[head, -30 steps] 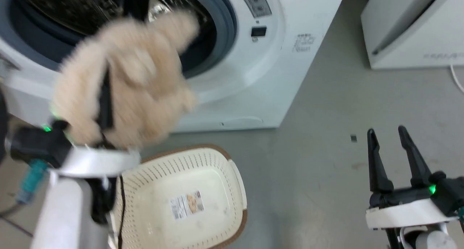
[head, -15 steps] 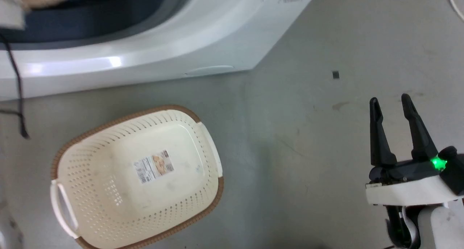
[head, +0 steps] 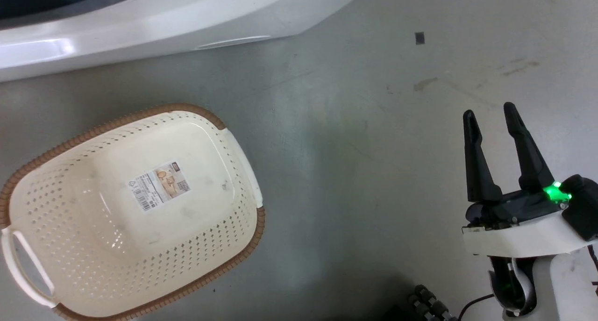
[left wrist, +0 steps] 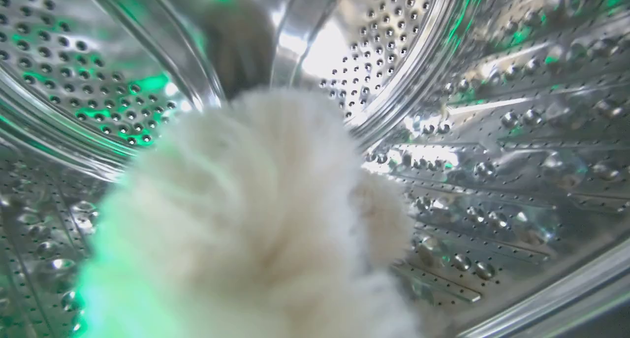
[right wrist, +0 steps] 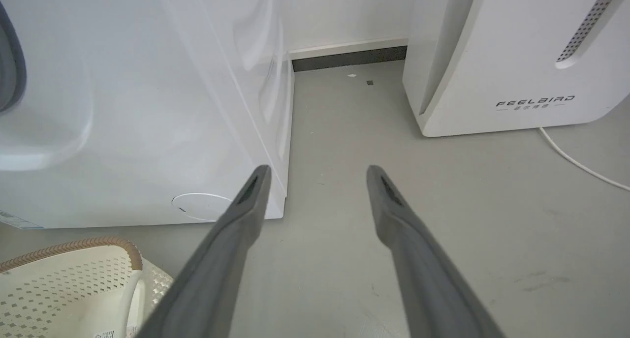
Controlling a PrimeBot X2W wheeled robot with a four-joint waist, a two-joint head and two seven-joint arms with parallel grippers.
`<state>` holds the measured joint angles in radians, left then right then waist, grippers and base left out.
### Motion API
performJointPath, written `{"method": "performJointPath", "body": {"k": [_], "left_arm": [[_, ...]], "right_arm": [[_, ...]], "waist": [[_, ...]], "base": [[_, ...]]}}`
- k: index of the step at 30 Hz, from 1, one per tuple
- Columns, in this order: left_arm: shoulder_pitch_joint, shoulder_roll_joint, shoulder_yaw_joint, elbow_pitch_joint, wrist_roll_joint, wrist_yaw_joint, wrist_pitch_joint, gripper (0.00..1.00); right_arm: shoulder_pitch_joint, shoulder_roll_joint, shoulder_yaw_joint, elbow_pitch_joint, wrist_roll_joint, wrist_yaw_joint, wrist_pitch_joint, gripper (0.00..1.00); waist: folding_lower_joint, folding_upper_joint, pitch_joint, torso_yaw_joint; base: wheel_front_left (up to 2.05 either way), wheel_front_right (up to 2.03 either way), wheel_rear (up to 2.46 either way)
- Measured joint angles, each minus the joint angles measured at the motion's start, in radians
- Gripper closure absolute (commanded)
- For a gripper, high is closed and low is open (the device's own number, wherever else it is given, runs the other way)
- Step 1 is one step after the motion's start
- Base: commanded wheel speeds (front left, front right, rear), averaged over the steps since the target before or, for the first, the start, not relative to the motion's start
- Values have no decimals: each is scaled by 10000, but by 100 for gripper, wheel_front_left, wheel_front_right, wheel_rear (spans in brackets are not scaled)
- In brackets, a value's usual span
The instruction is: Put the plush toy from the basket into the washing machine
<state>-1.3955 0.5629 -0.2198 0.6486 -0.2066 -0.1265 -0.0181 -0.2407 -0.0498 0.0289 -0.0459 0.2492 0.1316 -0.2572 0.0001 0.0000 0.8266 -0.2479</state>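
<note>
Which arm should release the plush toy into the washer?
Left, I'd judge: its wrist view has the fluffy cream plush toy inside the shiny perforated steel drum. The open right gripper hangs over grey floor.

— Where is there open room?
— Bare floor (head: 355, 181) right of the basket (head: 205, 246), and a floor gap between the washing machine (right wrist: 123, 107) and the white appliance (right wrist: 492, 47).
— Obstacles?
— A cable (right wrist: 590, 171) by that appliance. The plush toy (left wrist: 246, 230) fills the left and middle of the drum (left wrist: 492, 131).

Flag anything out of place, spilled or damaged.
Nothing serious. The basket sits upright, the toy is inside the drum, and the right gripper is open. Only faint stains mark the floor.
</note>
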Motion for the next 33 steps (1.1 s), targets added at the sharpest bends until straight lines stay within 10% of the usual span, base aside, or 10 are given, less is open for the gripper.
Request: {"method": "performJointPath", "body": {"k": [10, 18, 19, 20, 21, 33], "left_arm": [[-1132, 696, -3432, 729, -2654, -15, 2830, 100], [-970, 1367, -4865, 600, -4224, -13, 2527, 100], [-914, 1402, -5039, 600, -4316, -13, 2395, 87], [-837, 1417, -5141, 625, -4426, -13, 2219, 19], [-769, 1425, -5237, 679, -4498, -13, 2046, 0], [996, 794, -5862, 1440, -5216, -10, -926, 0]], "right_arm": [[-200, -2, 132, -111, 77, 0, 0, 0], [-250, 0, 84, -44, 50, 0, 0, 0], [-250, -2, 61, -13, 35, 0, 2, 0], [-250, -2, 40, 6, 10, 0, 0, 0], [-249, 0, 25, 31, -29, 0, 2, 0], [-166, -2, -207, 123, -545, 0, 0, 0]], "waist": [[0, 0, 338, -56], [0, 0, 107, 11], [0, 0, 39, 34], [0, 0, -38, 61], [-1, 0, -122, 88], [-1, 0, -1808, 559]], "base": [[0, 0, 0], [0, 0, 0], [0, 0, 0], [0, 0, 0], [0, 0, 0], [0, 0, 0]]}}
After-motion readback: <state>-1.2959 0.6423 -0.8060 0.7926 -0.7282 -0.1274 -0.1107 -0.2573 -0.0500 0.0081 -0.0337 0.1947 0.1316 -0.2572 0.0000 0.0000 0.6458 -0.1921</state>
